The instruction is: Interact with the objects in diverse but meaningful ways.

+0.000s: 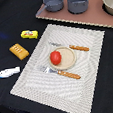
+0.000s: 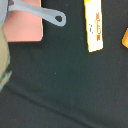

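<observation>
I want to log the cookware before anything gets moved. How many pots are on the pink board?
2 grey pots: one toward the exterior view's left, one right beside it. A beige bowl sits at the board's right end; the frame edge may hide more.

No arm visible anywhere in the exterior view. The wrist view looks straight down, with the gripper only partly in frame, but it's open.
</observation>
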### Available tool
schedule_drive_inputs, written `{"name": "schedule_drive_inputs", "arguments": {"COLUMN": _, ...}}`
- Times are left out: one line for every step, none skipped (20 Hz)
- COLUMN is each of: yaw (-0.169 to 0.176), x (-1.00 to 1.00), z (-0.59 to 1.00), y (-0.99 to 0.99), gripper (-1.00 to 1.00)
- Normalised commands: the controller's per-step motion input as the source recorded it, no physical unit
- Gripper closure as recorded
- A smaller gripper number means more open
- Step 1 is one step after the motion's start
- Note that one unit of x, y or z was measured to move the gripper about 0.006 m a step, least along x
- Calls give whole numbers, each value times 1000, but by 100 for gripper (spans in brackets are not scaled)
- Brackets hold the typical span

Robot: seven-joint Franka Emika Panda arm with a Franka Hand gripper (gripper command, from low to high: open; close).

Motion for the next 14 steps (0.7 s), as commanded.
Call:
{"name": "schedule_drive_inputs", "arguments": {"yaw": 0, "x": 0, "z": -203, "y": -274, "gripper": -100}}
{"name": "schedule_drive_inputs", "arguments": {"yaw": 0, "x": 54, "z": -237, "y": -380, "gripper": -100}}
{"name": "schedule_drive_inputs", "arguments": {"yaw": 0, "x": 191, "z": -260, "y": -374, "gripper": -100}}
{"name": "schedule_drive_inputs", "arguments": {"yaw": 0, "x": 174, "z": -289, "y": -551, "gripper": -100}}
{"name": "schedule_drive_inputs", "arguments": {"yaw": 0, "x": 23, "z": -329, "y": -817, "gripper": -100}}
{"name": "schedule_drive_inputs", "arguments": {"yaw": 0, "x": 0, "z": -414, "y": -931, "gripper": -100}}
{"name": "schedule_drive_inputs", "arguments": {"yaw": 0, "x": 0, "z": -417, "y": -837, "gripper": -100}}
{"name": "schedule_drive_inputs", "arguments": {"yaw": 0, "x": 0, "z": -426, "y": -831, "gripper": -100}}
{"name": "schedule_drive_inputs", "arguments": {"yaw": 0, "x": 0, "z": -449, "y": -871, "gripper": -100}}
{"name": "schedule_drive_inputs", "arguments": {"yaw": 0, "x": 0, "z": -469, "y": -923, "gripper": -100}}
{"name": "schedule_drive_inputs", "arguments": {"yaw": 0, "x": -23, "z": -460, "y": -877, "gripper": -100}}
{"name": "schedule_drive_inputs", "arguments": {"yaw": 0, "x": -14, "z": -420, "y": -814, "gripper": -100}}
{"name": "schedule_drive_inputs", "arguments": {"yaw": 0, "x": -77, "z": -429, "y": -834, "gripper": -100}}
{"name": "schedule_drive_inputs", "arguments": {"yaw": 0, "x": -117, "z": -437, "y": -797, "gripper": -100}}
